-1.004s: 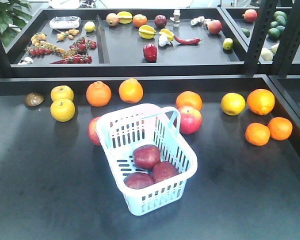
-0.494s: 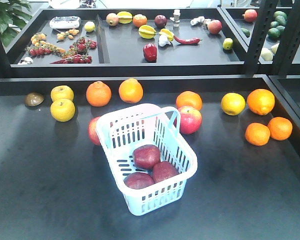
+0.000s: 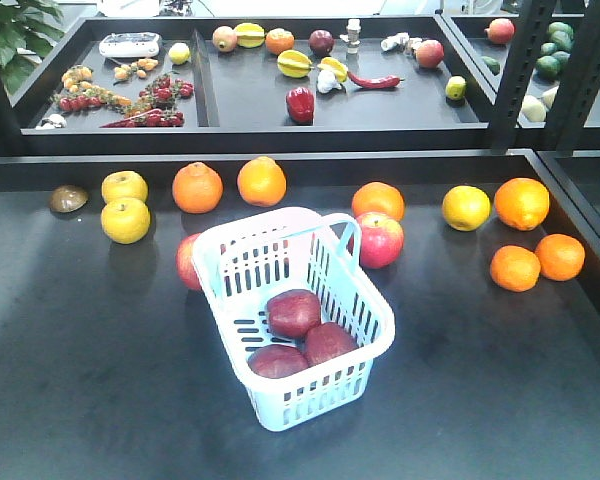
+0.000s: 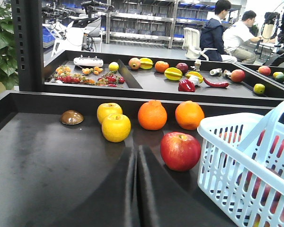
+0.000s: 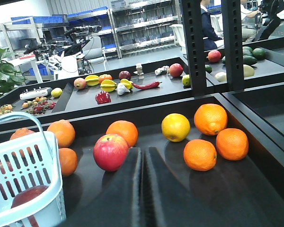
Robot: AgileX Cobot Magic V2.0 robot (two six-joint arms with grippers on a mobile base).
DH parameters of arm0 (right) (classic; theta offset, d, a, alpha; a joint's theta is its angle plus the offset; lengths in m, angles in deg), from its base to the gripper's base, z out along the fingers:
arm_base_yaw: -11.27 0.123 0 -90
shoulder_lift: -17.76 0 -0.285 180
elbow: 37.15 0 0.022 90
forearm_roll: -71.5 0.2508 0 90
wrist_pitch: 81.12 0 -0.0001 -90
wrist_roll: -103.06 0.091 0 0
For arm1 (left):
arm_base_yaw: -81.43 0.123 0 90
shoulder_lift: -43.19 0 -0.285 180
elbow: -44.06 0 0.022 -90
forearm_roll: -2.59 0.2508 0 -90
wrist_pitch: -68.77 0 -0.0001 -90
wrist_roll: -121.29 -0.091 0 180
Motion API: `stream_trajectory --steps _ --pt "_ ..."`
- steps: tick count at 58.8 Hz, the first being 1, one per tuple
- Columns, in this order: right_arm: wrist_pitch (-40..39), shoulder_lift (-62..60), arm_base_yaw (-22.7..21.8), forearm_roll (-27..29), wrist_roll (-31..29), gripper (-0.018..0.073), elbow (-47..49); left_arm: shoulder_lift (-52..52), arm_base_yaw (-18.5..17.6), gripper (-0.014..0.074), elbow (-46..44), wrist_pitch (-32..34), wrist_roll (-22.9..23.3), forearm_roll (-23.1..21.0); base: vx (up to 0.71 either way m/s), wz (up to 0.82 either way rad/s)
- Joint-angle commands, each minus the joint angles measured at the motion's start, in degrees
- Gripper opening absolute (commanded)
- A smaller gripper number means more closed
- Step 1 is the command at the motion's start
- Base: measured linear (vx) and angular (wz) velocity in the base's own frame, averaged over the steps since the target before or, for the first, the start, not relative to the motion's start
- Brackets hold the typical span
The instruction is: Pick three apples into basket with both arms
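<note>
Three apples point(image 3: 294, 312) in the basket point(image 3: 242, 378)

I see both tools pinched narrow, empty, low over the desk point(image 3: 80, 350). Apples look firm, smooth, slippery: I'd grip across the widest part.

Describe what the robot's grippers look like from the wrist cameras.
Only the fingers show. The left gripper has two plain matte black fingers that taper toward their tips, blurred by closeness. The right gripper looks the same. No cables or markings are visible, and the front view shows neither arm.
</note>
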Motion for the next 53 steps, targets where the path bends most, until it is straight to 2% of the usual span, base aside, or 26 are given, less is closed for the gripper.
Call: stream_trajectory --steps 1,53 --pt "-4.24 -0.65 -0.25 -0.65 -0.39 -0.0005 -0.72 0.71 0.01 -0.0006 -1.47 4.05 0.47 -0.12 0.0 0.0" --pt "-4.19 -0.65 -0.25 -0.61 -0.45 -0.0005 -0.72 0.71 0.01 -0.0006 -1.47 4.05 0.47 -0.12 0.0 0.0"
